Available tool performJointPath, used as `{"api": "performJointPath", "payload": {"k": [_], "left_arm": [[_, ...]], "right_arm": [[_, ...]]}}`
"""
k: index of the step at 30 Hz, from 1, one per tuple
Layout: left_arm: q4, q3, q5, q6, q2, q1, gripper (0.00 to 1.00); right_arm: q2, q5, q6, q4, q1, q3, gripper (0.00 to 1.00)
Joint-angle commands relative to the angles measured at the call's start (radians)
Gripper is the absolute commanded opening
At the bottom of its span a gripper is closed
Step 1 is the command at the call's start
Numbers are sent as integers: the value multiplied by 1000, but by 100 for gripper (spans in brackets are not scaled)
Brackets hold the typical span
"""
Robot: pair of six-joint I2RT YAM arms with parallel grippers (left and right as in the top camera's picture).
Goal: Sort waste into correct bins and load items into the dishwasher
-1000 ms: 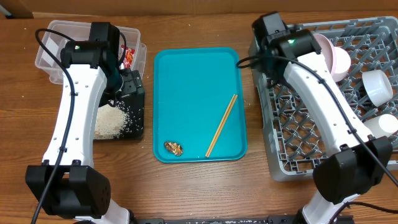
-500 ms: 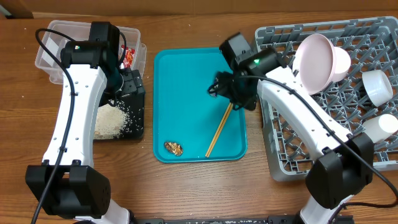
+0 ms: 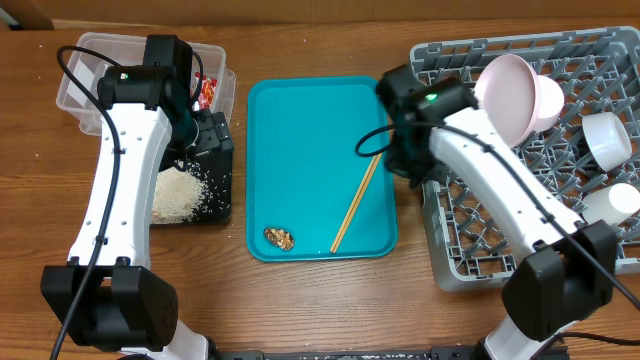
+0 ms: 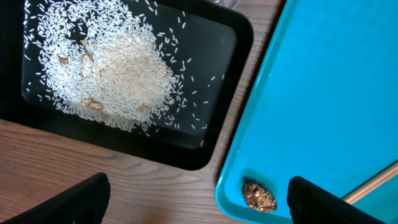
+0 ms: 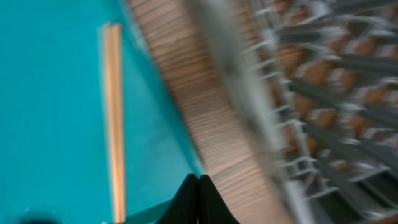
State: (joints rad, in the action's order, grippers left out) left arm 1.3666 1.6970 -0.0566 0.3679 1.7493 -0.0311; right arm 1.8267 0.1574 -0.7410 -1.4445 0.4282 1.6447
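The wooden chopsticks (image 3: pixel 356 203) (image 5: pixel 113 124) lie side by side, slanted, on the right of the teal tray (image 3: pixel 300 150). My right gripper (image 3: pixel 396 163) (image 5: pixel 199 200) hangs over the tray's right edge beside the grey dish rack (image 3: pixel 500 215), shut with nothing between its fingers. A brown food scrap (image 3: pixel 279 238) (image 4: pixel 259 196) sits in the tray's near left corner. My left gripper (image 3: pixel 208 140) (image 4: pixel 199 205) is open above the black tray (image 4: pixel 231 74) that holds the rice (image 3: pixel 180 194) (image 4: pixel 118 68). A red wrapper (image 3: pixel 207 92) lies in the clear tub (image 3: pixel 85 75).
In the rack, a large pink dish (image 3: pixel 512 92) leans upright at the back. A white cup (image 3: pixel 607 138) and a small white bowl (image 3: pixel 614 203) sit at its right side. Bare wood shows between the teal tray and the rack. The right wrist view is blurred.
My right arm swung from the rack out over the teal tray, then back to its right edge, and its jaws went from open to shut. The left arm has not moved.
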Motion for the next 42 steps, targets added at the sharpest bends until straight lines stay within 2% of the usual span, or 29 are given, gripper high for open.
{"api": "performJointPath", "payload": {"k": [1,8,18,21,28,42], "left_arm": [[2,19,5,13,-16,-2,93],[2,19,5,14,-16,-2,93],[2,19,5,14,-16,-2,92],[1,19,5,14,-16,-2,93],[2,19,5,14,-16,-2,93],[1,19,5,14,-16,-2,93]], "right_arm": [[-35,114,-70,-81,-93,14,4],[-35,66,-18,-121,-155,-70,4],[-35,-10,-18,-24,-154,-279,4],[-35,-49,-8,-22,-154,-282,4],[-35,-222,117,29,-154,-282,4],[-35,-230,117,37,-154,-282,4]]}}
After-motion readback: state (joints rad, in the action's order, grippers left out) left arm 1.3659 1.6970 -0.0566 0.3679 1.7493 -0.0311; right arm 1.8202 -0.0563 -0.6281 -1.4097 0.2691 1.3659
